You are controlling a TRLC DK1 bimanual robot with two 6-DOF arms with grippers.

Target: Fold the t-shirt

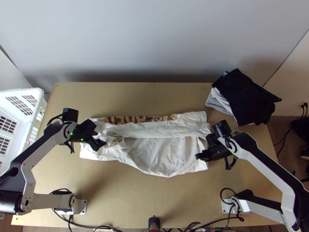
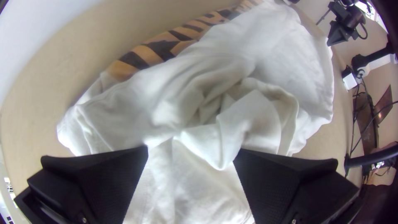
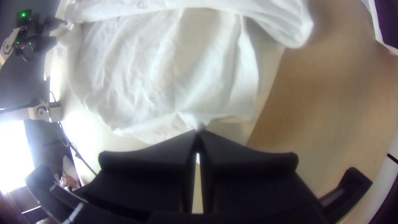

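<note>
The white t-shirt (image 1: 154,150) lies partly folded across the table, its far part laid over in a long band and its left end bunched. Over that left end, my left gripper (image 1: 101,136) stands open. Rumpled layers of the shirt (image 2: 257,120) show beyond and between the fingers of my left gripper (image 2: 190,154). At the shirt's near right part is my right gripper (image 1: 199,156). In the right wrist view, my right gripper (image 3: 199,132) is shut on a pinch of the shirt's edge (image 3: 161,120), which is drawn up to the fingertips.
Black and grey folded clothes (image 1: 247,98) are piled at the table's far right corner. A white plastic basket (image 1: 36,94) stands at the left edge. Bare wood of the table (image 1: 154,98) shows beyond the shirt, and cables run along the near edge.
</note>
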